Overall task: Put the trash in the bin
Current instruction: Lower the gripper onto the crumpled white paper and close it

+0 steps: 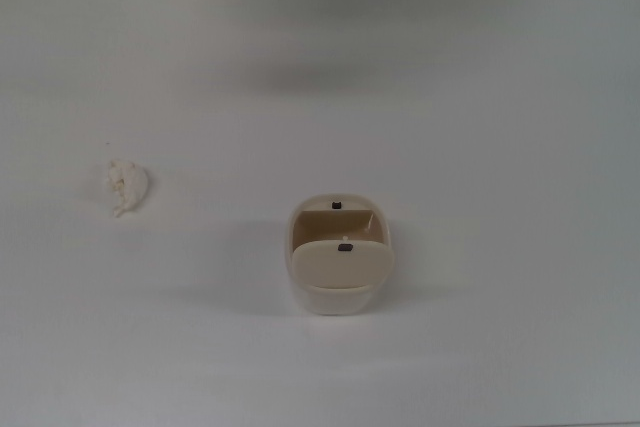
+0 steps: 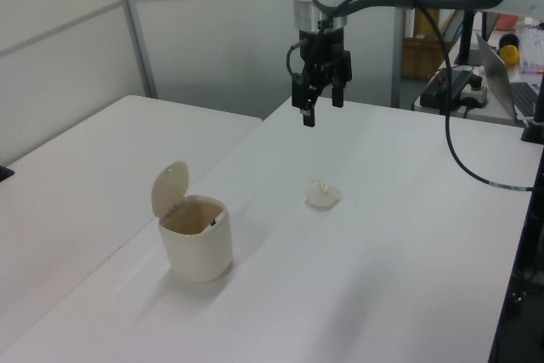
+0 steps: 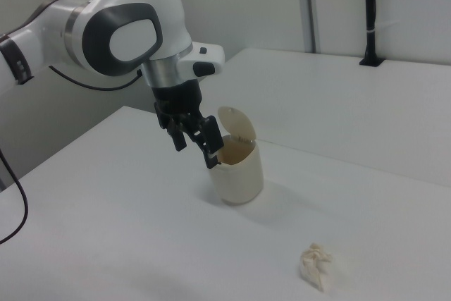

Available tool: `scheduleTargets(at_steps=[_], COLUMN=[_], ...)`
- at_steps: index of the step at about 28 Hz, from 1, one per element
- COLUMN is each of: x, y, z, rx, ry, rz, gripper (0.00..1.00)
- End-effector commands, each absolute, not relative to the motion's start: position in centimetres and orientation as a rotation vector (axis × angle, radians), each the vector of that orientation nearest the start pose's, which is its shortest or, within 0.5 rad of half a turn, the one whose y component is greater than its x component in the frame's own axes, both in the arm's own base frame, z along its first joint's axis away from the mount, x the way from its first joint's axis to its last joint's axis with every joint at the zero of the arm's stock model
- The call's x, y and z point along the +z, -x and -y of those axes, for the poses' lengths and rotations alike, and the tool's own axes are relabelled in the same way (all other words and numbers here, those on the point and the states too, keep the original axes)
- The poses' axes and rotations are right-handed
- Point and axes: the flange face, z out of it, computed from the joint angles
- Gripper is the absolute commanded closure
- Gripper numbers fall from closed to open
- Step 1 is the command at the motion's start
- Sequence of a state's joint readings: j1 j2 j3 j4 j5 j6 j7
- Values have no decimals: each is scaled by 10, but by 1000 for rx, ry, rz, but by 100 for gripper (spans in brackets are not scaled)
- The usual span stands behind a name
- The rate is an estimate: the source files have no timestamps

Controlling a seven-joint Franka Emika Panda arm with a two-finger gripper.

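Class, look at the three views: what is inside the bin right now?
The bin stands open, showing bare tan inner walls with a small dark mark; no trash in what shows. Its raised lid hides part of the floor. The tissue wad lies on the table.

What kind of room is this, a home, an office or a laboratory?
Most likely a robotics laboratory. A robot arm with an open gripper hangs over a plain white table that carries only the bin and the trash, and a laptop with cables sits on a bench behind.

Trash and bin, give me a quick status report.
Pincer open, empty, hanging above the table. Trash loose on the table, apart from the bin. Bin lid up. Nothing in the way.
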State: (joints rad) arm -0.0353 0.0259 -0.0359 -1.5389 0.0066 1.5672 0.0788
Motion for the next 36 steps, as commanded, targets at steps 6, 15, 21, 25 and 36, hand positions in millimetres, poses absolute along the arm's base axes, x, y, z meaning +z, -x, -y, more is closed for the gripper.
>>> scheduleTargets(at_steps=[6,15,21,25,36], x=[603,563,506,460,352], y=[-569,-588,-611,-624,-656], z=[44,78,92,112,142], rx=[23,22,23,7,-3], ry=[3158,3182,3201,3212,3249], rz=[-104,217,225,193,170], gripper=[0,0,0,0,0])
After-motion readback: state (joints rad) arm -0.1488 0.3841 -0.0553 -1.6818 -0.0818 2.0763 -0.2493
